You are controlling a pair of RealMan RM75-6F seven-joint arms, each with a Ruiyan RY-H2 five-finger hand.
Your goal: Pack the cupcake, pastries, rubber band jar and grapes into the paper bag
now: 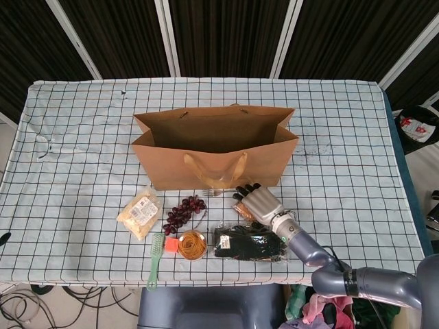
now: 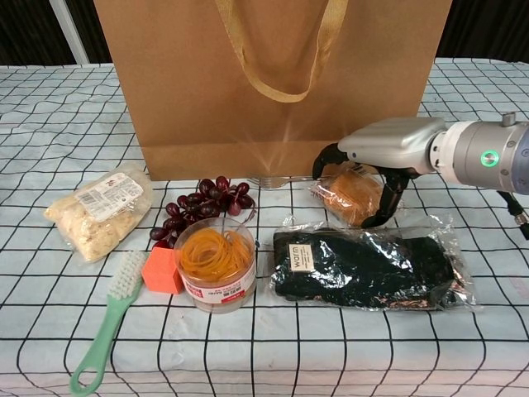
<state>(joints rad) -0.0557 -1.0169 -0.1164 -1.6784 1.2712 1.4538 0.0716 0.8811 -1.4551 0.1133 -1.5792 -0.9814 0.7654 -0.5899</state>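
Note:
The brown paper bag (image 1: 212, 161) (image 2: 273, 83) stands open and upright at mid-table. In front of it my right hand (image 1: 259, 202) (image 2: 388, 145) is open over the wrapped cupcake (image 2: 349, 195) (image 1: 241, 212), fingers on its left side and thumb on its right, just above the cloth. The grapes (image 1: 184, 211) (image 2: 202, 207) lie left of the cupcake. The rubber band jar (image 1: 192, 245) (image 2: 216, 263) stands nearer the front edge. The bagged pastries (image 1: 140, 213) (image 2: 99, 211) lie furthest left. My left hand shows in neither view.
A packet of black gloves (image 1: 248, 243) (image 2: 364, 265) lies right under my right forearm. A green brush (image 1: 156, 260) (image 2: 107, 322) and an orange block (image 1: 170, 244) (image 2: 162, 270) sit beside the jar. The bag's handle hangs down its front.

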